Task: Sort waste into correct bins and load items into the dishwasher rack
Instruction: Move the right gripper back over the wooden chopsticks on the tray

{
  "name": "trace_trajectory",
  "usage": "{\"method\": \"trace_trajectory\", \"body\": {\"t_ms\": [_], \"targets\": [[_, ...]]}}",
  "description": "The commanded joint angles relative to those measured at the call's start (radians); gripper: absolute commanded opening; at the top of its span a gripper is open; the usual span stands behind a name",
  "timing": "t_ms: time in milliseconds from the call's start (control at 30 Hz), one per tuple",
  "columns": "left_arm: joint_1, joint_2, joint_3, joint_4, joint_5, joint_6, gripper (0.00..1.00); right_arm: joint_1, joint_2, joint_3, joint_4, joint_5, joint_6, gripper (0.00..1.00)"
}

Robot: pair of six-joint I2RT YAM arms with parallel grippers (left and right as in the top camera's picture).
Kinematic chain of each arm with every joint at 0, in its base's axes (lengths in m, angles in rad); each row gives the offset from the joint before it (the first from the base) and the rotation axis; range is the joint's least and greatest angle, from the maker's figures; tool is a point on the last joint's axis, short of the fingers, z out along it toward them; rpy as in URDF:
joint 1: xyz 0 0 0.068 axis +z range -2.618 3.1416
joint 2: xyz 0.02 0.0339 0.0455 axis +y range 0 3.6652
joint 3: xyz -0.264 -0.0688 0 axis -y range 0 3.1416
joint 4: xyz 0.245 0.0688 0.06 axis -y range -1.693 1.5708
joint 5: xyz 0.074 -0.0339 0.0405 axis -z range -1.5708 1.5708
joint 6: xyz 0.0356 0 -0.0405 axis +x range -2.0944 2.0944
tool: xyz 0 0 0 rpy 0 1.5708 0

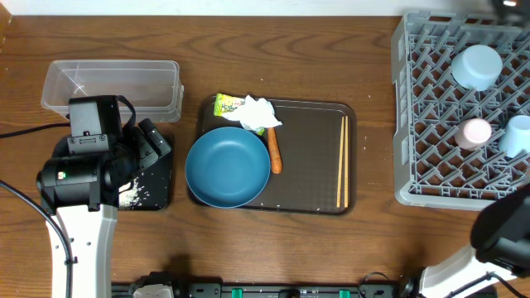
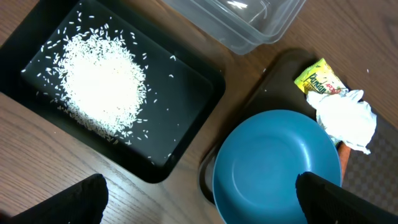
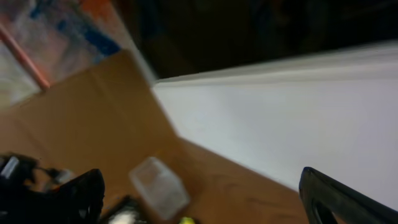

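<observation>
The loose white rice (image 2: pixel 99 84) lies in the black tray (image 2: pixel 186 87), next to the clear tub (image 2: pixel 249 18). My left gripper (image 2: pixel 202 208) is open and empty, hovering between the black tray and the dark blue plate (image 2: pixel 280 168). In the overhead view, the plate (image 1: pixel 228 165), yellow-green wrapper (image 1: pixel 225 104), tissue (image 1: pixel 258 114), carrot (image 1: pixel 274 155) and chopsticks (image 1: pixel 343 161) are on the brown serving tray (image 1: pixel 310 149). The grey rack (image 1: pixel 403 83) holds the light blue bowl (image 1: pixel 478 66) and two cups (image 1: pixel 474 132). My right gripper (image 3: pixel 205 205) is open, raised and tilted away from the table.
The clear tub (image 1: pixel 112 87) stands at the back left, the black tray (image 1: pixel 157 178) in front of it under my left arm. My right arm (image 1: pixel 505 232) is at the front right, below the rack. The right wrist view is blurred, showing a white wall and the clear tub (image 3: pixel 158 186).
</observation>
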Motion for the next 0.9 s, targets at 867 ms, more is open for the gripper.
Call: {"method": "trace_trajectory", "body": {"t_ms": [867], "targets": [[0.006,0.001,0.016,-0.002,-0.008,-0.009,0.99,0.735,0.007,-0.003,-1.306,1.434,-0.718,0.99]]}}
